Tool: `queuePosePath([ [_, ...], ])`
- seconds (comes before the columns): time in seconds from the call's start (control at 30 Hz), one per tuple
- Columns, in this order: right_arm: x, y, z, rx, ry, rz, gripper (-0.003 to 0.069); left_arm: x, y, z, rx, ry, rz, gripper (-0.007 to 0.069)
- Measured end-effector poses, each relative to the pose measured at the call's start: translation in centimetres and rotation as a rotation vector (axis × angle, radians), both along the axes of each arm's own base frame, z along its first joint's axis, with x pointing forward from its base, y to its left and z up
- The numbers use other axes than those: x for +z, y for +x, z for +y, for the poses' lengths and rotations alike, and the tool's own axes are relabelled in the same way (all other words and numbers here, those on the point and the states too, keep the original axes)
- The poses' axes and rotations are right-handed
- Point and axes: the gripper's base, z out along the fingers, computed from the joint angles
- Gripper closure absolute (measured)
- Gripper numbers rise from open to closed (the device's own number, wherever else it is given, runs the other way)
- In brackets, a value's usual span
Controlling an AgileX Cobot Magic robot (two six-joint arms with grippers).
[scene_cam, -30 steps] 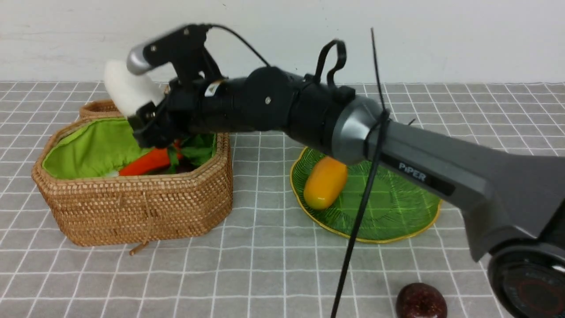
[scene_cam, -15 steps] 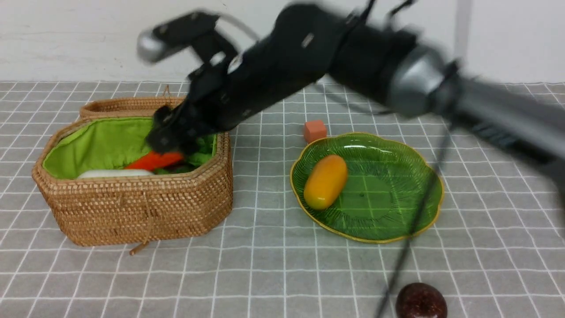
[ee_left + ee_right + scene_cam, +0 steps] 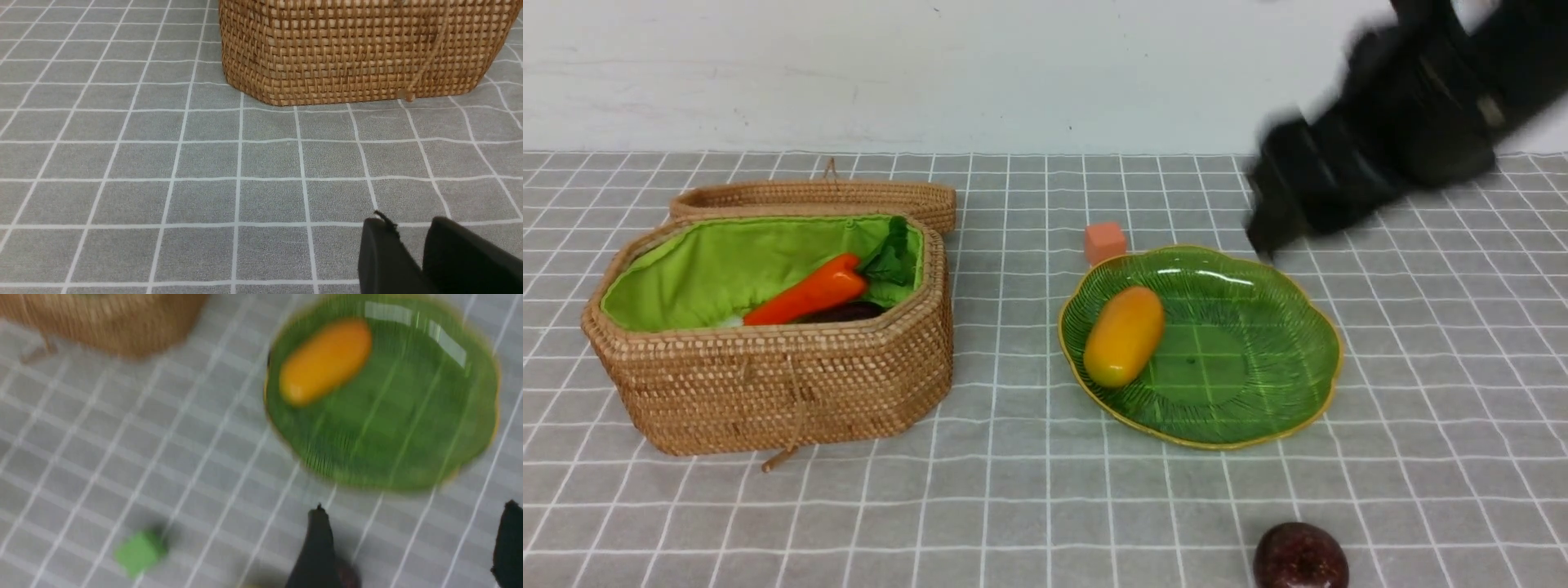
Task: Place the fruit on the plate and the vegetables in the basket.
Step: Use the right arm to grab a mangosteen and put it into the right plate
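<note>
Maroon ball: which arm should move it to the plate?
Probably right. The maroon ball lies right of centre, near the plate; right fingers open over that side. Left fingers sit well short of the basket.

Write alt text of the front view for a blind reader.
An open wicker basket on the left holds a carrot; a green plate on the right holds a mango. A maroon ball lies nearer the camera; the blurred right arm is upper right.

Grey white-gridded tablecloth [image 3: 1013, 490] before plain white wall [image 3: 1013, 73]
</note>
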Motion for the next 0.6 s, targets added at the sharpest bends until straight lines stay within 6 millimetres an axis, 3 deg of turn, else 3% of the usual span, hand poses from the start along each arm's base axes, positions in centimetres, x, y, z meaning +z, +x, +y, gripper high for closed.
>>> queuePosePath([
  [0.03,-2.0,-1.6,-0.9,-0.044,0.000,0.074,0.0129,0.0,0.0,0.0,0.000,0.000,0.000,0.0459],
  [0.1,-3.8,-2.5,-1.4,-0.087,0.004,0.130,0.0128,0.0,0.0,0.0,0.000,0.000,0.000,0.0459],
  [0.13,-6.0,-3.3,-1.8,-0.144,0.012,0.180,0.0124,0.0,0.0,0.0,0.000,0.000,0.000,0.0459],
  [0.3,-13.8,-4.4,-2.4,-0.374,0.102,0.263,0.0069,0.0,0.0,0.0,0.000,0.000,0.000,0.0452],
  [0.33,-13.7,-4.3,-2.3,-0.381,0.114,0.256,0.0069,0.0,0.0,0.0,0.000,0.000,0.000,0.0452],
  [0.43,-17.3,-4.2,-2.3,-0.488,0.206,0.239,0.0055,0.0,0.0,0.0,0.000,0.000,0.000,0.0444],
  [0.6,-19.8,-3.4,-2.1,-0.514,0.201,0.221,0.0060,0.0,0.0,0.0,0.000,0.000,0.000,0.0441],
])
